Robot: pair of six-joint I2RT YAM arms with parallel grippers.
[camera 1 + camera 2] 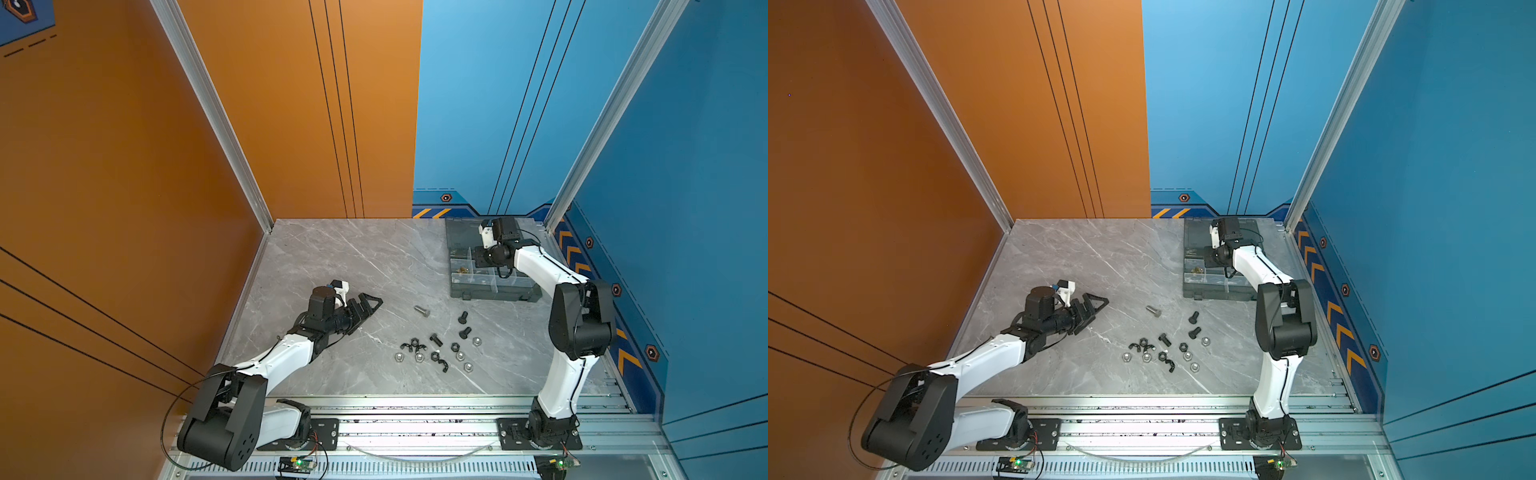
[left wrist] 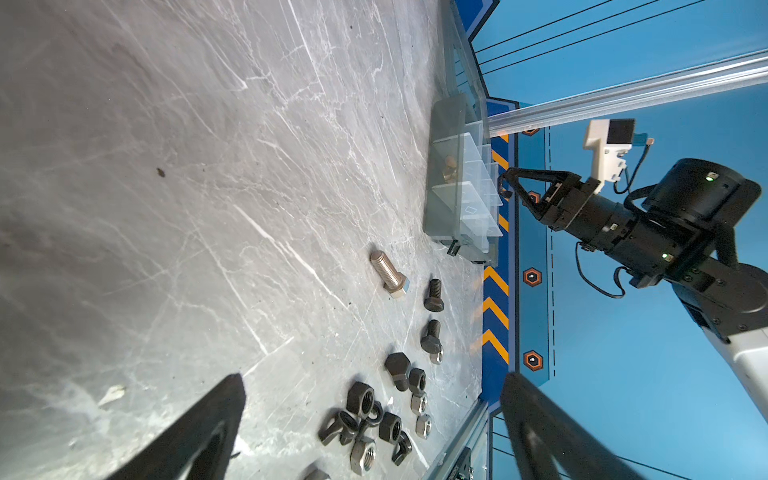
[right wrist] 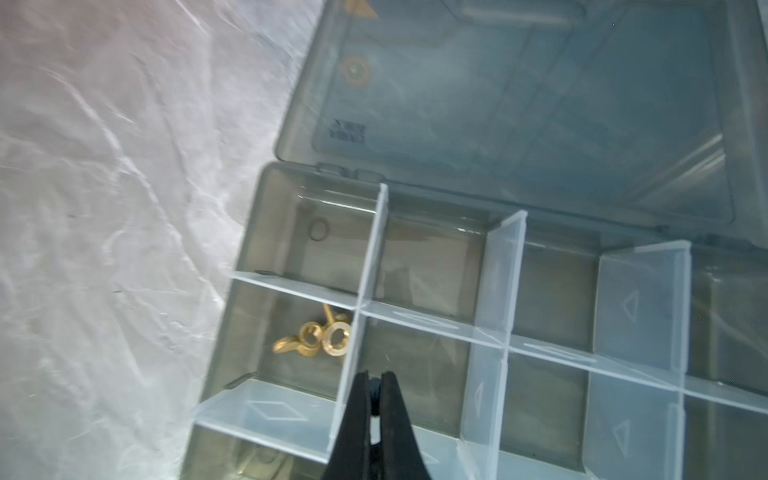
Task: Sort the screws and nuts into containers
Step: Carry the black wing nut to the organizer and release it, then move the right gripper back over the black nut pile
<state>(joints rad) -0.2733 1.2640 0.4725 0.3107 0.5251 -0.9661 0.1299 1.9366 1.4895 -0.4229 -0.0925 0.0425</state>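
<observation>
Grey marbled surface (image 1: pixel 340 257), orange wall (image 1: pixel 270 104) and blue wall (image 1: pixel 478 104). Screws (image 1: pixel 464 318) and nuts (image 1: pixel 435 356) lie loose mid-surface, near the open organiser box (image 1: pixel 490 294) holding brass wing nuts (image 3: pixel 320 334). Right fingers (image 3: pixel 357 399) clench a small dark piece (image 3: pixel 376 390) over the box; left fingers (image 2: pixel 216 419) spread, released, near those nuts.

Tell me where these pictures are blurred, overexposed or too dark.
Right wrist view: marble table washed out, smeared; right pincer and the small dark piece it pinches nearly silhouettes. Left wrist view: left pincer fingers out of focus; silver bolt sharp. Both top views: glare on the front rail.
</observation>
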